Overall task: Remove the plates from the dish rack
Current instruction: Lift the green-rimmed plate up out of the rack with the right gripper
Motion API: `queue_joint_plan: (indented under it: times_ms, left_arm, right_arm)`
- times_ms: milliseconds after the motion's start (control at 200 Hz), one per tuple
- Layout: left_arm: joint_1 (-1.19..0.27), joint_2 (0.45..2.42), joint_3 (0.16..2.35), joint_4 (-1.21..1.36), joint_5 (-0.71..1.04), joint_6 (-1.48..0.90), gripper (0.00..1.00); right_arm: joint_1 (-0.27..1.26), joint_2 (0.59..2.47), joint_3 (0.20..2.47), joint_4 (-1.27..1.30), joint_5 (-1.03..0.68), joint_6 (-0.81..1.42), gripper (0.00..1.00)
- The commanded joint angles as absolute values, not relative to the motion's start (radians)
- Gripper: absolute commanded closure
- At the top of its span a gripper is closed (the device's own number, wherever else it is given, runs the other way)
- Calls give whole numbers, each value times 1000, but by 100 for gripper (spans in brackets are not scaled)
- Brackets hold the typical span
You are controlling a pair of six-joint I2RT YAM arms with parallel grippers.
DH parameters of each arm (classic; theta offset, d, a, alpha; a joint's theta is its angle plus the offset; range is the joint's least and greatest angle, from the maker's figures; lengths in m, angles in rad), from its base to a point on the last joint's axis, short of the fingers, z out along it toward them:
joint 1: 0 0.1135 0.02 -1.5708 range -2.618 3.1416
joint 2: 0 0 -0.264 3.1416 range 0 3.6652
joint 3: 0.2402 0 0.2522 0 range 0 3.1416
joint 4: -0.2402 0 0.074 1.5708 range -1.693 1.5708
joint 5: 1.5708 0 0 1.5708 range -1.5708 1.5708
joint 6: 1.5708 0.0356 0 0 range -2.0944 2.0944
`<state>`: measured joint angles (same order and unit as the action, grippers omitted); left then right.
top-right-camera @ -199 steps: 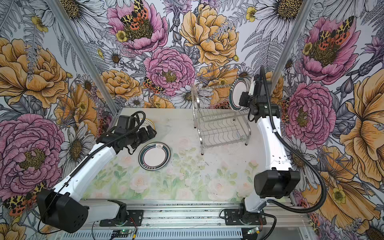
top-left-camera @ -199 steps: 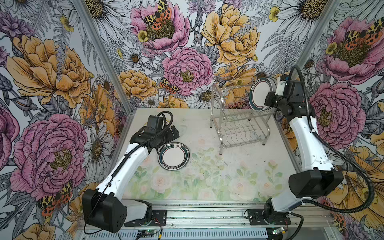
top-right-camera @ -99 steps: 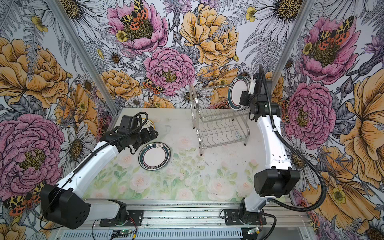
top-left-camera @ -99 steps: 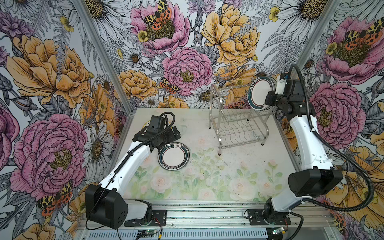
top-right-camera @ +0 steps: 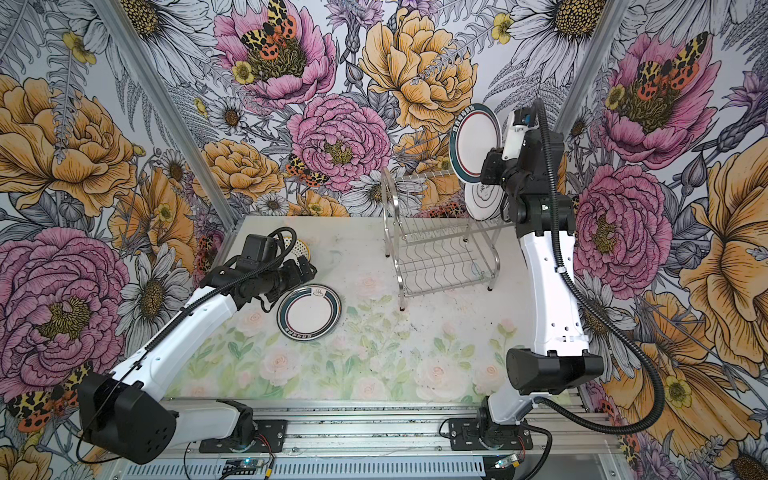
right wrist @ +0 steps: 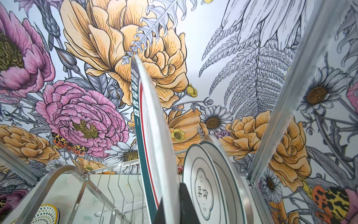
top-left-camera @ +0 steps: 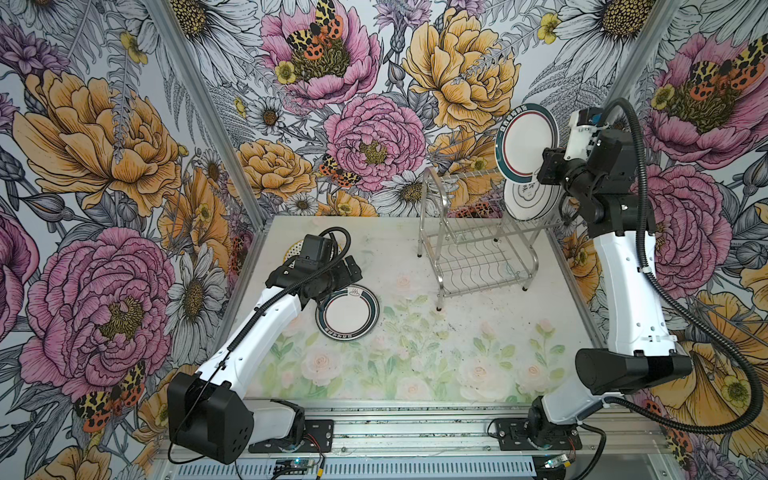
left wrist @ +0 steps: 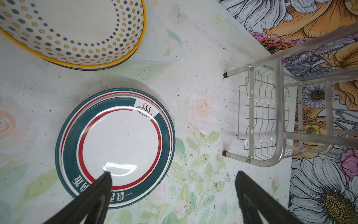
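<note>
**A:** So, starting at the left, what is the left gripper (left wrist: 173, 175) doing?

**B:** Its jaws are spread wide with nothing between them. It hangs well above the table (top-left-camera: 415, 353), near the teal-ringed plate (top-left-camera: 347, 309), which lies flat and face up. In the left wrist view one finger (left wrist: 104, 186) overlaps that plate's rim, but it does not touch.

**A:** And behind the arm?

**B:** The dotted plate (left wrist: 77, 29), yellow-rimmed, sits near the table's back left corner (a darker rim shows beneath it, so it seems to rest on another plate).

**A:** Where is the dish rack?

**B:** The dish rack (top-left-camera: 482, 266) stands on the table right of centre, toward the back wall. At the right end of its upper tier, two racked plates (right wrist: 205, 174) stand on edge, close together.

**A:** And on the far right?

**B:** The right gripper (top-left-camera: 545, 163) is clamped tight on the edge of the lifted plate (top-left-camera: 525, 143). That plate is white with a teal band and a thin red ring, and it is held upright above the rack's right end, higher than the racked plates.
</note>
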<state>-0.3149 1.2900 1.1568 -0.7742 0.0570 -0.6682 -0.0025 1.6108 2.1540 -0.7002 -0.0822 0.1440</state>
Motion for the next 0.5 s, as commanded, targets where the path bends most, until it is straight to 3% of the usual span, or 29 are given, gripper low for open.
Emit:
queue_joint_plan:
  times_ms: [0, 170, 495]
  left_arm:
    - [-317, 1242, 1121, -771, 4, -688, 1]
    - [-334, 1210, 1099, -802, -47, -607, 1]
    - [-321, 1196, 1041, -787, 28, -613, 1]
  right_arm:
    - [21, 1528, 2197, -621, -81, 103, 100]
    - [43, 1357, 2080, -603, -37, 96, 100]
    - [47, 832, 1445, -567, 140, 250, 100]
